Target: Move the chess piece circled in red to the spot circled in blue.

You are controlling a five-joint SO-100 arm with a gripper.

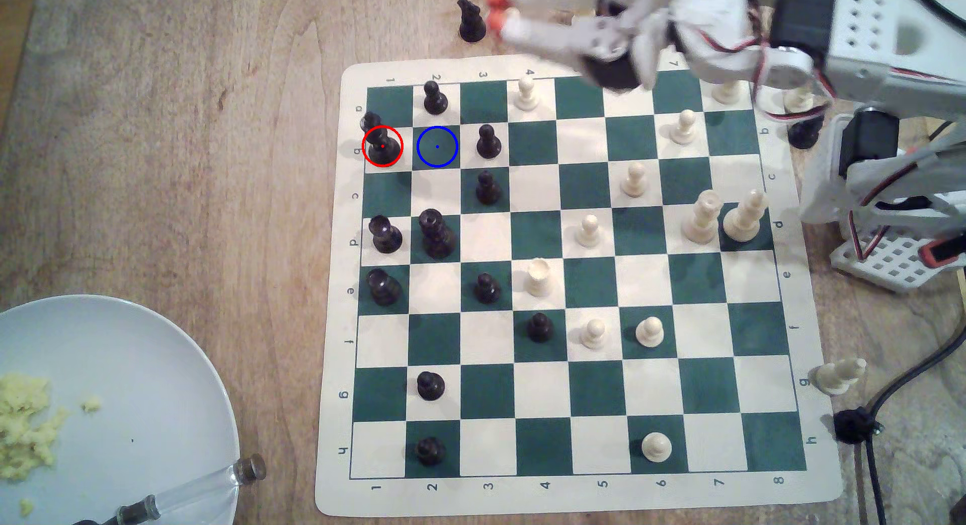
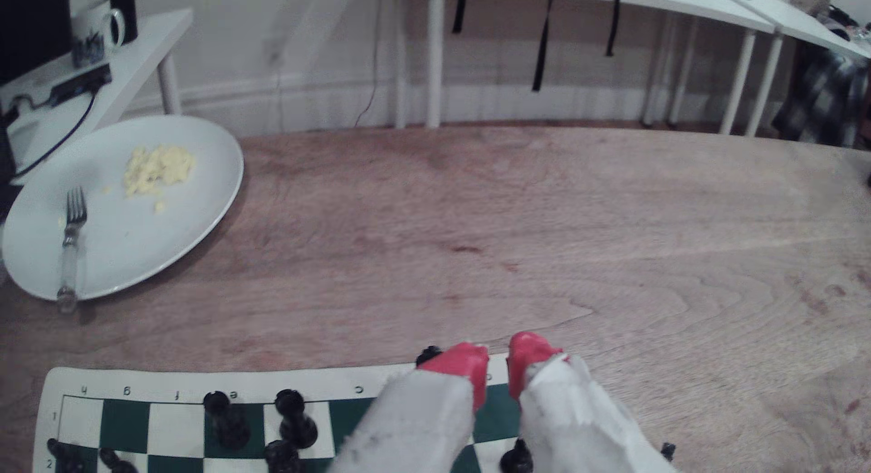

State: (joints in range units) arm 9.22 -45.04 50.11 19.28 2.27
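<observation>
The chess piece circled in red (image 1: 382, 147) is a black piece with a wide base and slim body. It stands on the cream square in the board's left column, second row from the far edge, in the exterior view. One square to its right lies the spot circled in blue (image 1: 437, 146), a bare dark green square. My gripper (image 1: 496, 7) hovers blurred beyond the board's far edge, well up and right of both circles. In the wrist view its red fingertips (image 2: 464, 367) are slightly apart, so the gripper (image 2: 499, 364) is open with nothing between them.
Black pawns (image 1: 435, 97) (image 1: 489, 142) flank the blue spot. A lone black piece (image 1: 471, 20) stands off the board (image 1: 345, 274) near my fingertips. A white plate (image 1: 157, 378) with yellow food and a fork (image 2: 73, 237) sits at the exterior view's lower left. Cables (image 1: 883, 399) run along the right.
</observation>
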